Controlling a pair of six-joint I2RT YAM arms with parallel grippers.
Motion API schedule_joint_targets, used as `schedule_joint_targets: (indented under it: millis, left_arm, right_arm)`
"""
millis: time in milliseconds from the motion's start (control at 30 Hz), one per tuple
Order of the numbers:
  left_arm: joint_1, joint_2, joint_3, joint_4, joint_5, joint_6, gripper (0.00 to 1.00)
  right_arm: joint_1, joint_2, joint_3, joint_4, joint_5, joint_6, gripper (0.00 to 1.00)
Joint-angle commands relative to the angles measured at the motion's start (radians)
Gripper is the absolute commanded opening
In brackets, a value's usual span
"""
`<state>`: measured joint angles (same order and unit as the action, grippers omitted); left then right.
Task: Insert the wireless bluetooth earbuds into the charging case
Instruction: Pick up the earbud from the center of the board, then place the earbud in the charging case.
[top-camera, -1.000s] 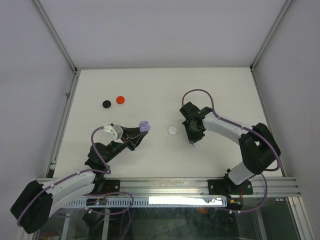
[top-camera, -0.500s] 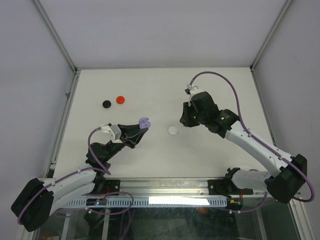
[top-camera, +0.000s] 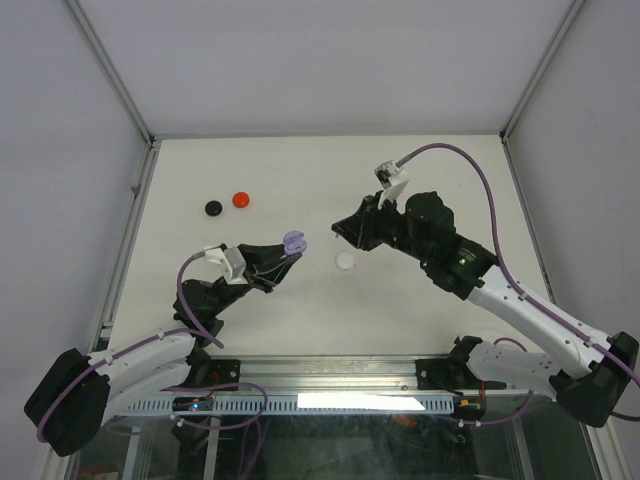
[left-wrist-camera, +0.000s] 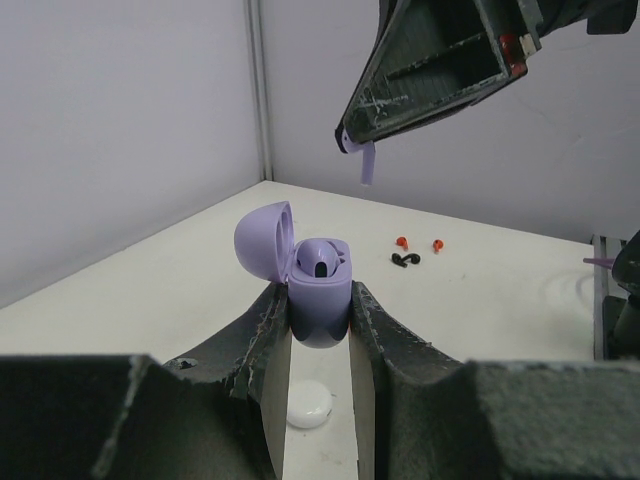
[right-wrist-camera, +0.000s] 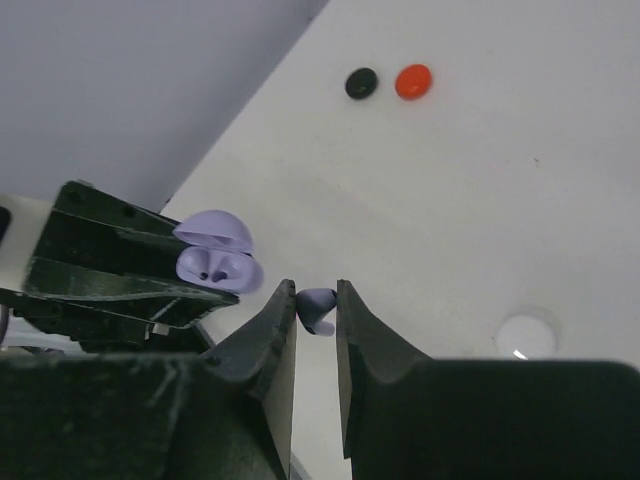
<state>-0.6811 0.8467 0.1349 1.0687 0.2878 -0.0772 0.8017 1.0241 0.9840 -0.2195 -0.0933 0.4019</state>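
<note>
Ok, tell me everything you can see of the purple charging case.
The charging case is rounded and lilac, with a smooth plastic look. Its hinged lid stands open, tipped back to one side, showing a dark well inside. It sits upright in the air, clamped at its lower body by the left gripper.

Lit brightly and evenly from overhead. Cast only soft, faint shadows on the table (top-camera: 280, 170). Glared white at the light strip (top-camera: 370, 401) low in the top view. Showed the near fingers (left-wrist-camera: 255, 345) fairly clearly in both wrist views; rendered things farther out sharp.
</note>
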Motion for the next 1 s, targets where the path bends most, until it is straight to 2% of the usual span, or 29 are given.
schedule_joint_targets:
  millis: [0, 233, 967]
  left_arm:
    - [-0.006, 0.006, 0.039, 0.079, 0.054, 0.035, 0.04]
    - [-0.008, 0.020, 0.048, 0.112, 0.099, 0.038, 0.03]
    - [-0.006, 0.016, 0.048, 0.137, 0.113, 0.004, 0.03]
  right_arm:
    - [0.043, -0.009, 0.008, 0.203, -0.079, 0.023, 0.09]
    - [0.113, 0.012, -0.002, 0.306, -0.100, 0.010, 0.09]
    - [0.190, 0.095, -0.007, 0.319, -0.045, -0.011, 0.09]
